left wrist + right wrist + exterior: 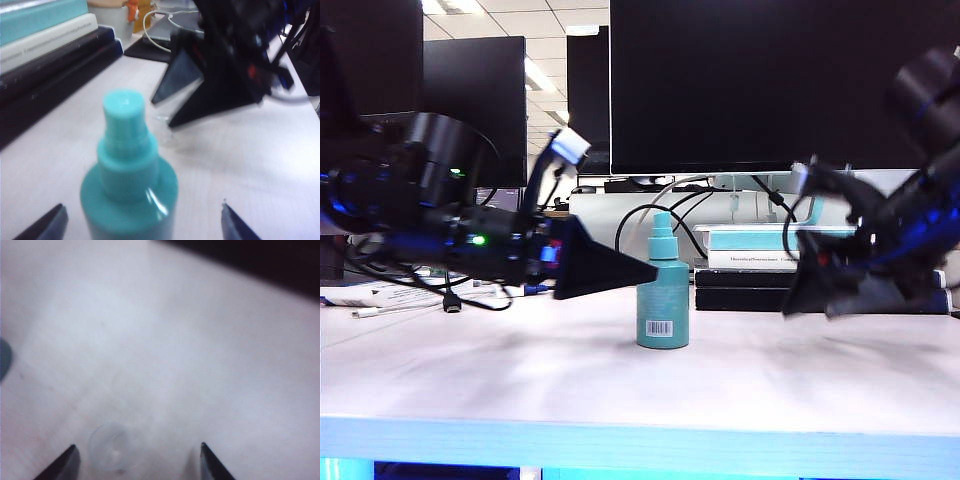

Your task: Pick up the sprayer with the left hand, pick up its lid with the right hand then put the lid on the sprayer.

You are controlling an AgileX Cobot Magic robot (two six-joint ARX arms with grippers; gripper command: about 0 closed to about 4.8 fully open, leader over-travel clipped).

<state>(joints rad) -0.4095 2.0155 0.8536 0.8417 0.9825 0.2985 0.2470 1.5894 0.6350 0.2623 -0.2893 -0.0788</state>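
The teal sprayer (662,302) stands upright mid-table, its barcode label facing the exterior camera. My left gripper (645,272) reaches in from the left just below nozzle height. In the left wrist view the sprayer (129,187) sits between the wide-apart fingers of the left gripper (142,210), touching neither. The clear lid (110,446) rests on the table between the fingers of my open right gripper (137,447), closer to one finger. The right gripper (810,310) hangs low over the table to the right of the sprayer. The lid cannot be made out in the exterior view.
A stack of books (760,265) lies behind the sprayer, also seen as the books (45,50). Dark monitors (750,80) and cables (650,215) fill the back. A cable plug (452,300) lies at the left. The right gripper (215,85) stands just beyond the sprayer.
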